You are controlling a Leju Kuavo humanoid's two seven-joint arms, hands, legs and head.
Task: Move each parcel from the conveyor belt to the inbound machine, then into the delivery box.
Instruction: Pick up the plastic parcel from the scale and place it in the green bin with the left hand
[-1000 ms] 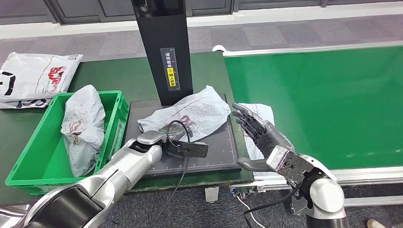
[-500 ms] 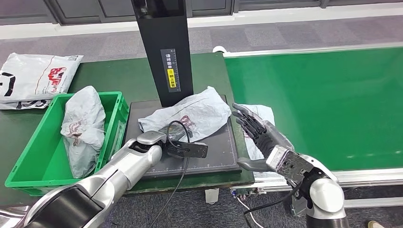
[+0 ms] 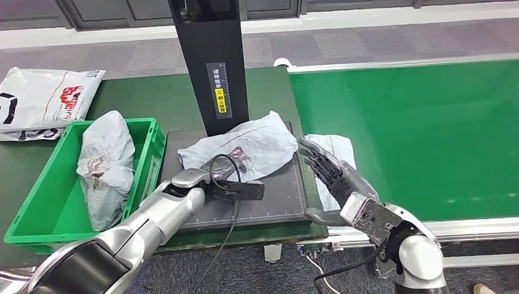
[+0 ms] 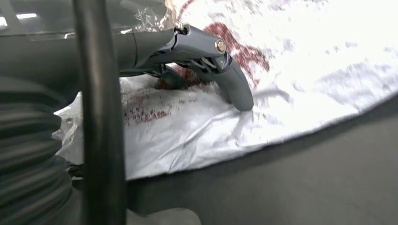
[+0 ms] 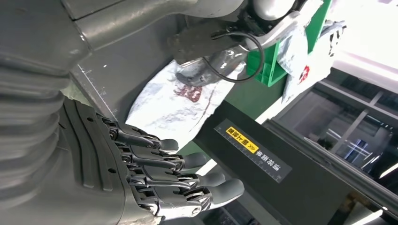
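Lifting left hand (image 3: 235, 188) off grey parcel (image 3: 245, 147) on black machine plate (image 3: 287, 196); fingers (image 4: 234, 84) now opening, letting bag go. We think moving left hand clear comes next. Right hand (image 3: 333, 174) open, drifted little, over white parcel (image 3: 336, 150) at belt (image 3: 416, 128) edge. We count four parcels: one in box (image 3: 104, 162), one far on desk (image 3: 43, 98).
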